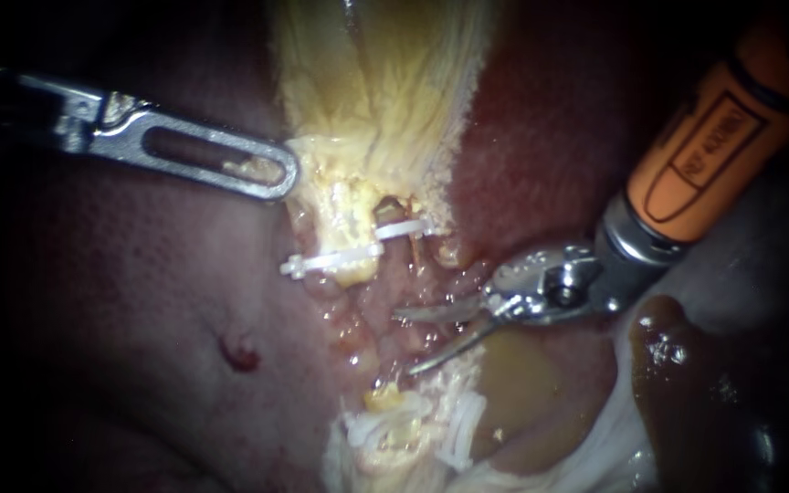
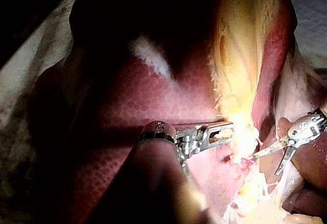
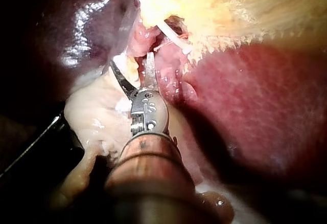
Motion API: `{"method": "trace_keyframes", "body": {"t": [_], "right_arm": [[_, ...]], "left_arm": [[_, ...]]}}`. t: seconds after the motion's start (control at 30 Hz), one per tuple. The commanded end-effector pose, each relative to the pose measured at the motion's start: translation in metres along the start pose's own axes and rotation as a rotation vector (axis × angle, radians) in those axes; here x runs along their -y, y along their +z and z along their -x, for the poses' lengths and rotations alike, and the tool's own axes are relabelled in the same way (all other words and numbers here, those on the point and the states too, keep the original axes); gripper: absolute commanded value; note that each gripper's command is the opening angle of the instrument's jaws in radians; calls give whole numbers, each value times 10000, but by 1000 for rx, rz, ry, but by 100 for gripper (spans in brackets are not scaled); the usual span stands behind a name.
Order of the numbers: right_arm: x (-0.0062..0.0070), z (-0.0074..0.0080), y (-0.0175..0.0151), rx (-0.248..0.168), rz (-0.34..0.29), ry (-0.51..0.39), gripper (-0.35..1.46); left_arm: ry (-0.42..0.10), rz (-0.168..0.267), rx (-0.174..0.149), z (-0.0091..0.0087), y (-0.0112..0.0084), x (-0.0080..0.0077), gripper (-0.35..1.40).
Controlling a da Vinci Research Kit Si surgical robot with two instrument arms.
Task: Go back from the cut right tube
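The dark red liver (image 1: 139, 347) fills both sides of the endoscope view, and the pale yellow gallbladder (image 1: 376, 91) hangs down between them from the top. My right instrument (image 1: 404, 341) enters from the upper right. Its two thin curved blades are spread apart and hold nothing, pointing left into the raw gap in the tissue. My left instrument (image 1: 285, 175) comes in from the left, its slotted jaws closed on the gallbladder's lower edge. The cut tube (image 1: 382, 396) shows as a short yellow stump just below the lower blade's tip; I cannot tell whether the two touch. A white clip (image 1: 349, 258) crosses the tissue above the blades, and more white clips (image 1: 463, 429) sit below the stump.
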Motion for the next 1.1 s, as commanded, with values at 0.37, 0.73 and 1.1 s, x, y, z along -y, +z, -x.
{"method": "trace_keyframes", "body": {"t": [0.37,0.73,1.1], "right_arm": [[-4,-2,-78,26,194,-159,143],[-8,-5,-99,40,217,-177,143],[-8,-5,-99,122,204,-195,143]], "left_arm": [[1,-1,0,0,-1,-3,-35],[3,0,0,-4,8,-7,-35],[28,17,-48,-38,69,-29,-35]]}}
